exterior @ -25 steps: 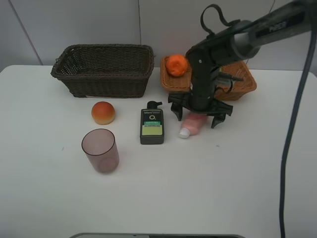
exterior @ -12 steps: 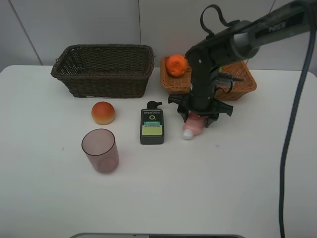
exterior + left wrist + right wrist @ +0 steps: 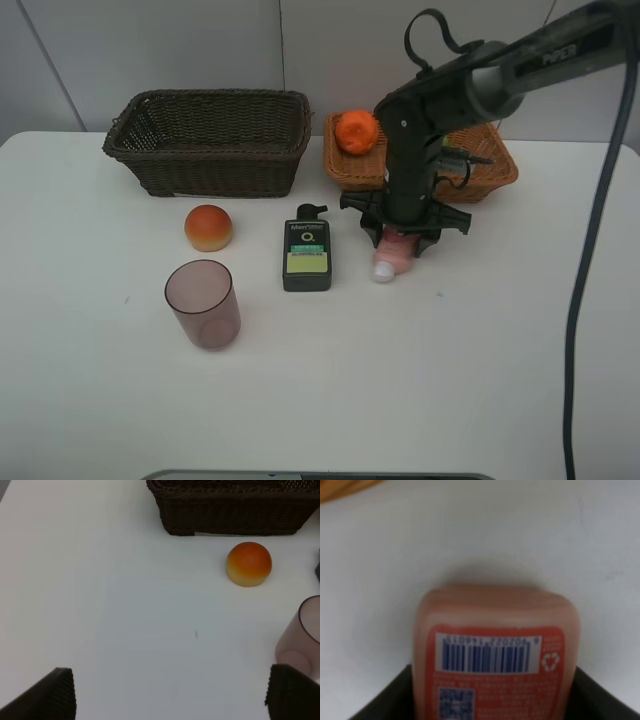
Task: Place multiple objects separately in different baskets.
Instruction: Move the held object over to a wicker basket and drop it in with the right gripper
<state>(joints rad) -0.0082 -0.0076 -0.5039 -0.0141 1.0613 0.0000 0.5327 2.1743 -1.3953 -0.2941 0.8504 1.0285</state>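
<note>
My right gripper (image 3: 400, 240) points down at the table in front of the light tan basket (image 3: 486, 168) and is shut on the pink tube (image 3: 388, 260), whose white cap pokes out toward the front. In the right wrist view the pink tube (image 3: 495, 650) fills the space between both black fingers (image 3: 385, 700). An orange (image 3: 356, 130) lies in the tan basket's left corner. The dark brown basket (image 3: 210, 140) stands at the back left. My left gripper (image 3: 172, 695) is open over bare table, away from the peach-like fruit (image 3: 249, 563) and the mauve cup (image 3: 302, 632).
The black bottle (image 3: 307, 253) lies flat just left of the tube. The peach-like fruit (image 3: 208, 226) and the upright mauve cup (image 3: 203, 302) sit in front of the dark basket. A black cable (image 3: 590, 300) hangs down the right side.
The right gripper's jaws have come together from wide open onto the pink tube, which shifted slightly. The left arm's view shows no movement.
</note>
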